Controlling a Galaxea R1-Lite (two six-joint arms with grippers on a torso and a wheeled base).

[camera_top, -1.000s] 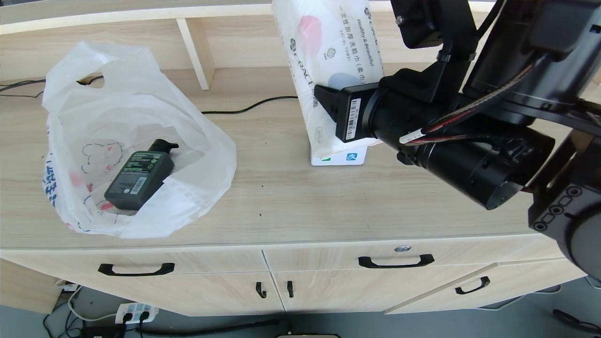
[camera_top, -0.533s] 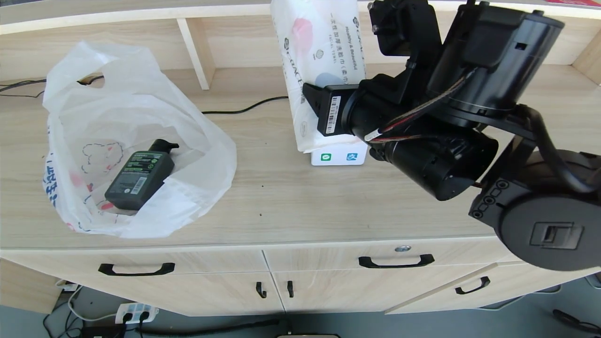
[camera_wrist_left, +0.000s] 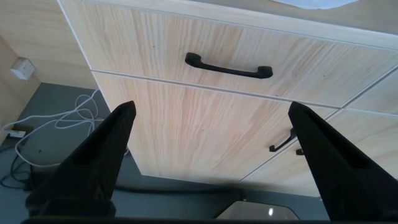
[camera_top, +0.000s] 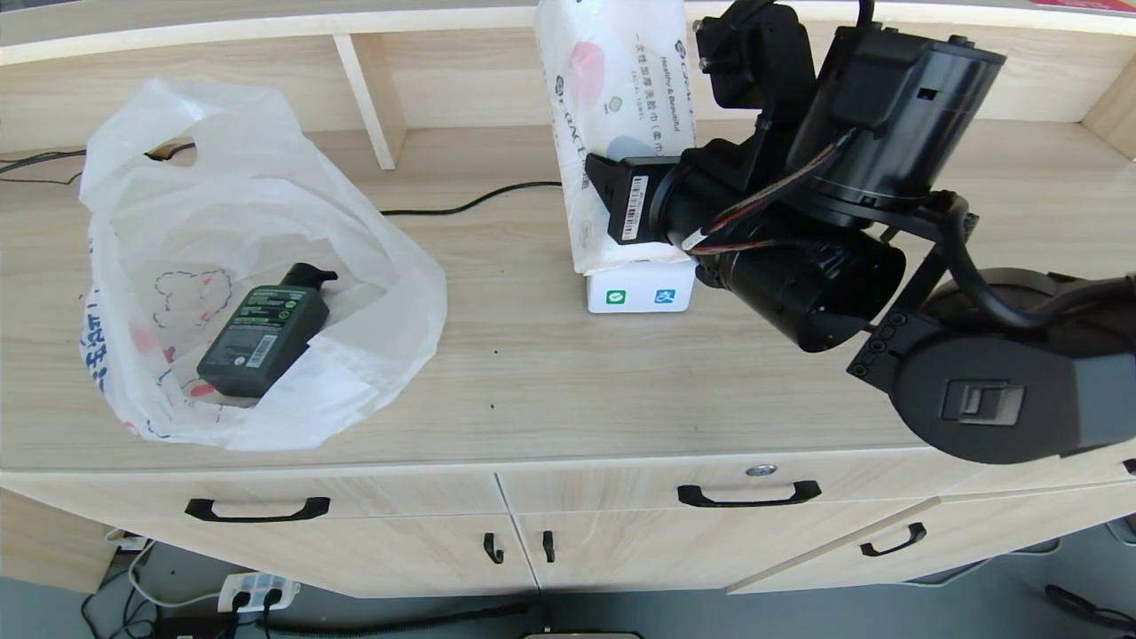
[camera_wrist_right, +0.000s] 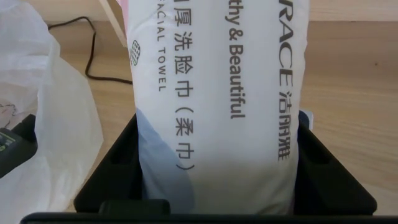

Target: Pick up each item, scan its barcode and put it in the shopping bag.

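My right gripper (camera_top: 626, 191) is shut on a tall white pack of facial towels (camera_top: 612, 80), gripping its lower part and holding it upright just over a small white scanner box (camera_top: 639, 297) on the counter. In the right wrist view the pack (camera_wrist_right: 217, 74) sits squeezed between both black fingers (camera_wrist_right: 118, 162). The white plastic shopping bag (camera_top: 257, 186) lies open on the counter's left, with a dark green bottle (camera_top: 262, 328) lying inside. My left gripper (camera_wrist_left: 214, 155) hangs open in front of the counter, facing the drawer fronts, with nothing in it.
A black cable (camera_top: 461, 206) runs along the counter behind the bag toward the scanner box. A wooden shelf divider (camera_top: 373, 98) stands at the back. Drawers with black handles (camera_wrist_left: 228, 65) are under the counter edge. Bare counter lies between bag and scanner.
The right arm has folded in, its elbow swinging to the left. The towel pack shifted left, then back right, and now stands more upright over the scanner box. The bag and bottle stayed put.
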